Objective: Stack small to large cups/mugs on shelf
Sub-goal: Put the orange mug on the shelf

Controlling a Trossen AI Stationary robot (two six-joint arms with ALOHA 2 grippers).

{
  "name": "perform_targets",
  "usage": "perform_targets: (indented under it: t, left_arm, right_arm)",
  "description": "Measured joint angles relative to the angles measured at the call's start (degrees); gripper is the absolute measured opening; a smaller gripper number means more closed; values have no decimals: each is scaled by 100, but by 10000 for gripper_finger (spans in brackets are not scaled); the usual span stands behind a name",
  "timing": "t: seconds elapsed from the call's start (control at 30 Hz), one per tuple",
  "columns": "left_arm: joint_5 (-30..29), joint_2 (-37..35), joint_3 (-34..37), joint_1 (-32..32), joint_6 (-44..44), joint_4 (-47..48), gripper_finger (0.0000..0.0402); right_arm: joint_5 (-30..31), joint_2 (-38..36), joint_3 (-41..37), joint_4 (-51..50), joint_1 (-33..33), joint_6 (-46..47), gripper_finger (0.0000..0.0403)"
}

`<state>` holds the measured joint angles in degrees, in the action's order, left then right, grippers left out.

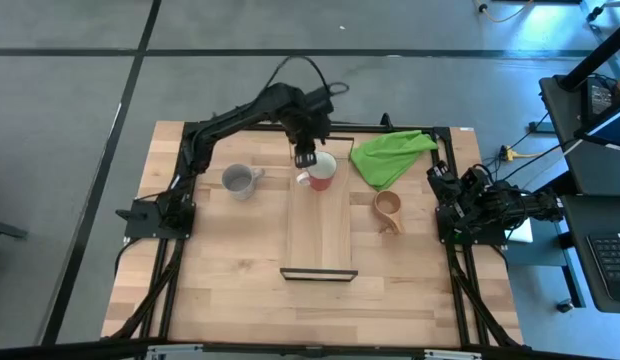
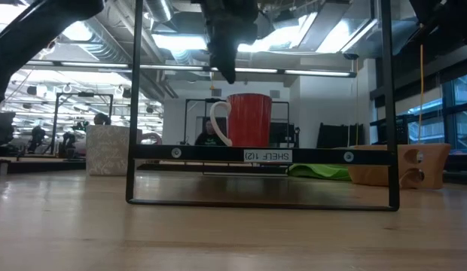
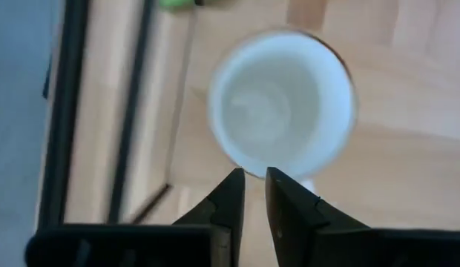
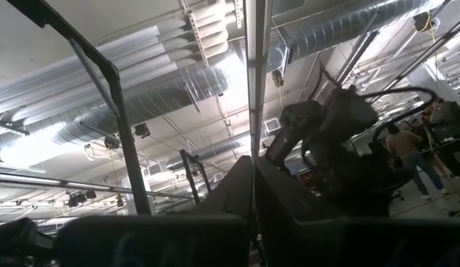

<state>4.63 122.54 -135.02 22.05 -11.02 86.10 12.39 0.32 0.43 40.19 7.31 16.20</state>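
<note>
The red mug (image 1: 320, 172) with a white inside (image 3: 282, 104) stands upright on the far end of the shelf (image 1: 318, 225), its handle toward the table's left (image 2: 218, 124). My left gripper (image 1: 304, 158) hangs just above the mug's handle side (image 2: 226, 71), fingers pointing down, with only a thin gap between them (image 3: 254, 182), and it holds nothing. The grey mug (image 1: 240, 180) stands on the table left of the shelf. The small wooden cup (image 1: 388, 208) stands right of it. My right gripper (image 1: 445, 205) waits shut at the table's right edge (image 4: 252, 170).
A bright green cloth (image 1: 390, 155) lies at the far right, behind the wooden cup. The shelf's near end has a black metal edge (image 2: 264, 156). A black frame (image 1: 190, 150) runs round the table's sides. Bare board lies on the shelf near of the red mug.
</note>
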Motion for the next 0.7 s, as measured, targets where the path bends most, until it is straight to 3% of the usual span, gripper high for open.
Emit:
perform_targets:
  t: [0.17, 0.33, 0.57, 0.7]
  left_arm:
    - [-503, -39, 9, -515, 188, 413, 7]
    - [-828, -161, 7, -983, 798, 393, 2]
    - [-1643, -460, 55, -1506, 2247, 374, 1]
    - [-2185, -911, 618, -1853, 3177, 279, 1]
  right_arm:
    - [-1, 0, 0, -15, 0, -1, 16]
    - [1, 0, 0, -23, 0, -1, 16]
    - [1, 0, 0, -46, 0, 6, 16]
    - [-9, 0, 0, -122, -1, 1, 16]
